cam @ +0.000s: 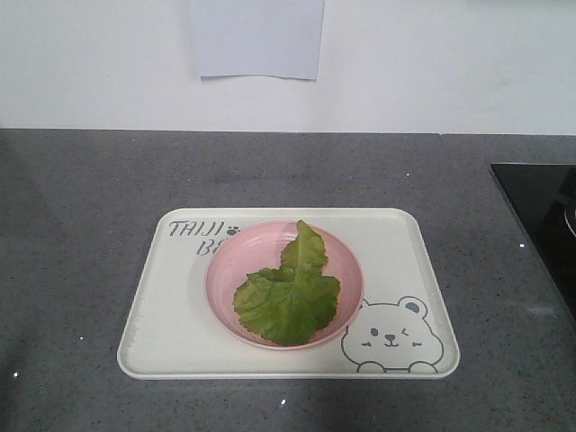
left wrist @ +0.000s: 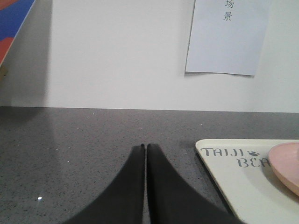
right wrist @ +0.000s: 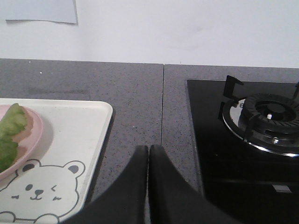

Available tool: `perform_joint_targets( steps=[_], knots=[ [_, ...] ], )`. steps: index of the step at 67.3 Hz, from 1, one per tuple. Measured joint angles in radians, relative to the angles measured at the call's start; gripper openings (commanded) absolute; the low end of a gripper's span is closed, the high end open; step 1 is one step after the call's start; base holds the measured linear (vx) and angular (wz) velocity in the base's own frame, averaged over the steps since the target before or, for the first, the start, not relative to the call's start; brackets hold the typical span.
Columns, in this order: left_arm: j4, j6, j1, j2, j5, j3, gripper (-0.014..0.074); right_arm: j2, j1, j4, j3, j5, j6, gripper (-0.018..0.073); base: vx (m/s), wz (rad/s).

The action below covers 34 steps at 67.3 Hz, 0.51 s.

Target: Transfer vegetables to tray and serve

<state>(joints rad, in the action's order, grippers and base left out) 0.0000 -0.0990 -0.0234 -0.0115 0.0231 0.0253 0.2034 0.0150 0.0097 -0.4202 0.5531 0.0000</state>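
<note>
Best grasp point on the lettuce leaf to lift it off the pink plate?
Probably the narrow tip of the lettuce leaf, from above. It points toward the wall near the pink plate rim with bare plate either side; the broad crinkled end lies flat, offering little to pinch.

Left gripper (left wrist: 145,147) and right gripper (right wrist: 148,148): plain matte black, two smooth curved jaws tapering to tips; no markings.

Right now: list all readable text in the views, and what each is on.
"TAIJI" over "BE", rest hidden by the pink plate: on the tray.
"场" (top cut off) and "景": on the paper sheet on the wall.
Nothing else readable in any view.
</note>
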Motion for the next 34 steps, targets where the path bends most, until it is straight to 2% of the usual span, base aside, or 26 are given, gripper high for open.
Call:
perform_joint_targets(
  steps=[14,27,34],
  knots=[
    [0.0,0.0,0.0,0.0,0.0,0.0,-0.0006,-0.1,0.0,0.0,0.226,-0.222,0.023,-0.0008,0.0,0.0],
    [0.0,0.0,0.0,0.0,0.0,0.0,-0.0006,-0.185,0.0,-0.001,0.406,-0.367,0.023,-0.0008,0.0,0.0],
    [0.0,0.0,0.0,0.0,0.0,0.0,-0.0006,-0.21,0.0,-0.001,0.445,-0.408,0.024,-0.0008,0.0,0.0]
  ],
)
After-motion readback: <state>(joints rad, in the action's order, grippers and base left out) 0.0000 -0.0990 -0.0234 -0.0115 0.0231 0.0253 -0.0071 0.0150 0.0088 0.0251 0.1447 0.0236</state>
